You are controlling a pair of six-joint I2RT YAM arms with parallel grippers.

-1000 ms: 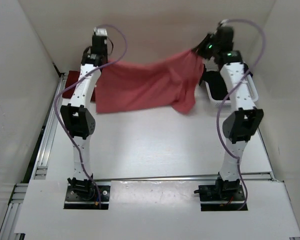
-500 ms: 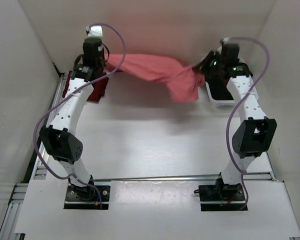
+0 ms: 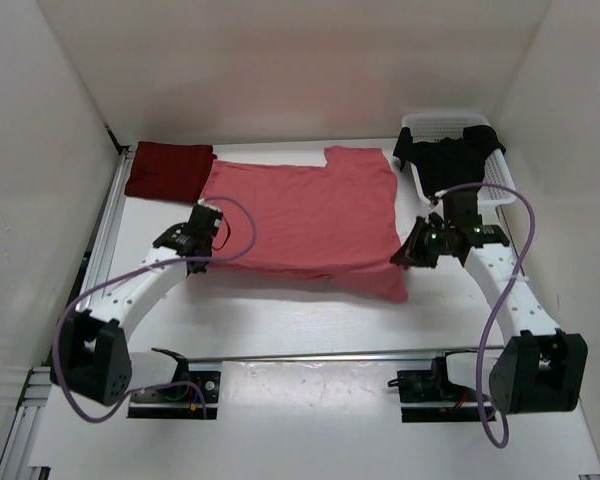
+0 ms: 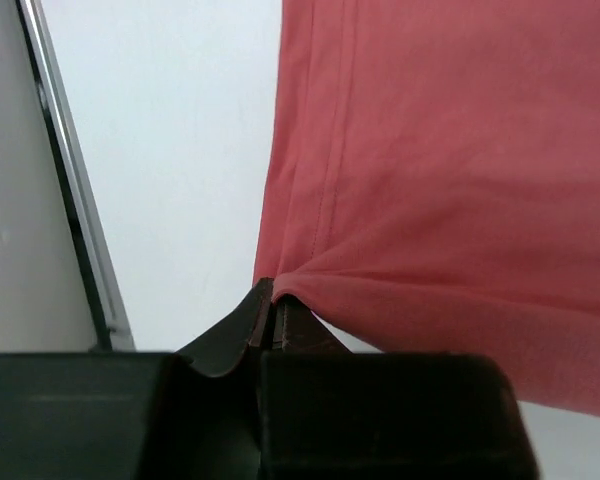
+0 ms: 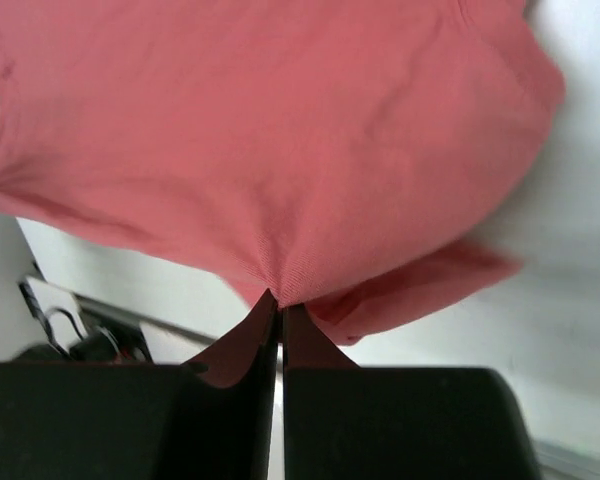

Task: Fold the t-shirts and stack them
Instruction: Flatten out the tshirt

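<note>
The salmon pink t-shirt point(image 3: 305, 215) lies spread over the middle of the table, its near right corner bunched up. My left gripper point(image 3: 206, 226) is shut on its left edge; in the left wrist view the pink cloth point(image 4: 450, 170) runs into the pinched jaws of that gripper point(image 4: 273, 298). My right gripper point(image 3: 408, 250) is shut on the shirt's right edge, and the right wrist view has the fabric point(image 5: 270, 140) gathered into its closed tips point(image 5: 277, 300). A folded dark maroon t-shirt point(image 3: 168, 170) rests at the back left. The black t-shirt point(image 3: 450, 158) sits in the basket.
The white perforated basket point(image 3: 490, 185) stands at the back right, close behind my right arm. A metal rail point(image 3: 100, 250) runs along the table's left edge. White walls enclose the table on three sides.
Both arms have swung back toward the near side and lowered, carrying the pink shirt from hanging at the back wall down to lying spread on the table. Both grips have held throughout.
</note>
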